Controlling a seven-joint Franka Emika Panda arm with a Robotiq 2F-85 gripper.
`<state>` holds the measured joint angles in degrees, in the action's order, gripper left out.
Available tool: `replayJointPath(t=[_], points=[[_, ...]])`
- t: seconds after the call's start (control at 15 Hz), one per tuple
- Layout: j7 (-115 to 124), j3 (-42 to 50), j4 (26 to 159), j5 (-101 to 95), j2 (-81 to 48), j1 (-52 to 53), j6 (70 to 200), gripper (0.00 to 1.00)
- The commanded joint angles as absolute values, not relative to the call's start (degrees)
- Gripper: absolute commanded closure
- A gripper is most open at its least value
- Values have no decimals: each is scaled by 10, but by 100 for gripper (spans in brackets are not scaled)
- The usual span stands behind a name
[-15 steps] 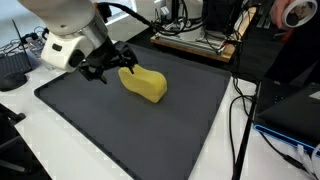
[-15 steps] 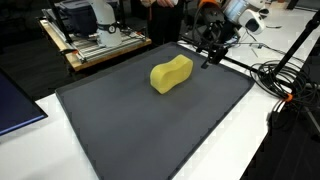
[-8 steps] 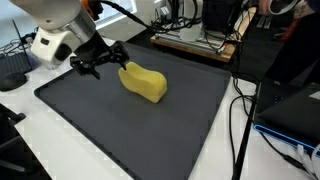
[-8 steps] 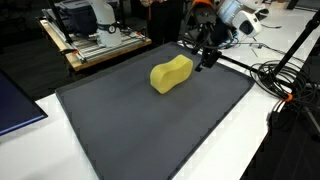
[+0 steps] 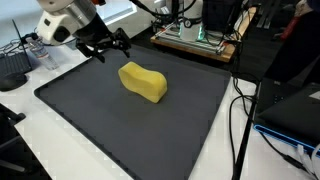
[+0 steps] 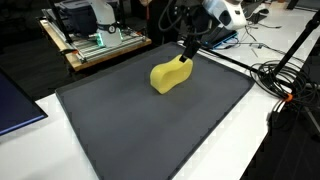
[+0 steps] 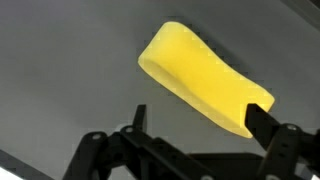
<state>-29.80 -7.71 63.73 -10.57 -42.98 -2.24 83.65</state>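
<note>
While the gripper [image 5: 106, 46] hangs well above the height of the sponge [image 5: 143, 82], its jaws stand wide and hold nothing. The sponge lies flat on the mat [image 5: 110, 128], near the middle, clear of both fingers. It is neither gripped nor raised; every handling step remains.

Matt yellow foam sponge [image 7: 205, 85] — dark, matt, cloth-like mat [image 5: 120, 125]
</note>
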Motion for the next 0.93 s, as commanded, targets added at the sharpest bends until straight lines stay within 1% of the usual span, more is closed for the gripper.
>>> replayJointPath(t=[0.0,0.53,0.87], points=[[-196,-63,772,-52,-327,-27,891,0],[1,-28,971,-9,-155,-12,1034,0],[97,-14,1108,-24,-34,-6,1060,0]])
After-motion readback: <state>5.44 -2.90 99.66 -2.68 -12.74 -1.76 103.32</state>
